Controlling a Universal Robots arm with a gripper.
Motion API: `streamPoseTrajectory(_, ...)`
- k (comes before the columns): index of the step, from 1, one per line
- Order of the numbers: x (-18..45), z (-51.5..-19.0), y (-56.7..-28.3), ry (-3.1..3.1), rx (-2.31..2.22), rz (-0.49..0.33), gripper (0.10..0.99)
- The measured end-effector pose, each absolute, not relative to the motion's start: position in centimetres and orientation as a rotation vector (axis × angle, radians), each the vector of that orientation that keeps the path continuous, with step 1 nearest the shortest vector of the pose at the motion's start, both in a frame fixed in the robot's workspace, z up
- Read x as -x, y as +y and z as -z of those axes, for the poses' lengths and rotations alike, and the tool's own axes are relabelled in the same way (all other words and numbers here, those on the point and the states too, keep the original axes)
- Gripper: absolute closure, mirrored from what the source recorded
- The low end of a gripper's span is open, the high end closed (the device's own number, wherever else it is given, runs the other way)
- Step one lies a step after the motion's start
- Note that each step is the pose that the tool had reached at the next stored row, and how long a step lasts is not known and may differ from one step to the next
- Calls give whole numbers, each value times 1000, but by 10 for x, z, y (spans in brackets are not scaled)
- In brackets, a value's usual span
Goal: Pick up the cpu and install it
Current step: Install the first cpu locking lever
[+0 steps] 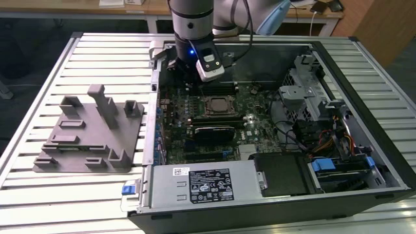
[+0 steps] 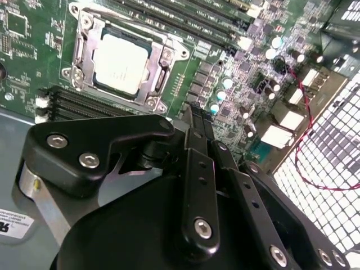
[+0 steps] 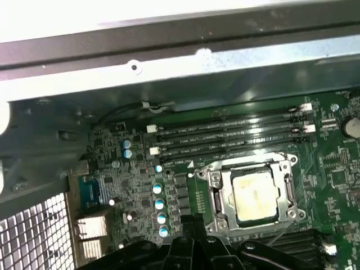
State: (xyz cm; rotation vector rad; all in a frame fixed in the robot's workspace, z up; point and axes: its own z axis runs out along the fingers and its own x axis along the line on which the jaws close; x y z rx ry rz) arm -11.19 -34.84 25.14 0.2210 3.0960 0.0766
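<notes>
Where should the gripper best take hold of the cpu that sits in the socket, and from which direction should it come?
The cpu lies flat in the socket frame, silvery top plate facing up. The frame surrounds it closely, so a side approach looks blocked. Probably best is to come straight down from above and take two opposite edges of the raised top plate. The gripper hangs above the motherboard, beside the socket.

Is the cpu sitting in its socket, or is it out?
In. The cpu lies flat inside the socket frame on the motherboard in both wrist views; the gripper is beside it, not holding it.
</notes>
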Motion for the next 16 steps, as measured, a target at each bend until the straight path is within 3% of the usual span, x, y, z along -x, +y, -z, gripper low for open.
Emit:
streamPoseTrajectory(9, 116, -249, -348, 3095, -224, -235, 980)
streamPoseTrajectory(16, 118, -246, -348, 3093, -225, -294, 980)
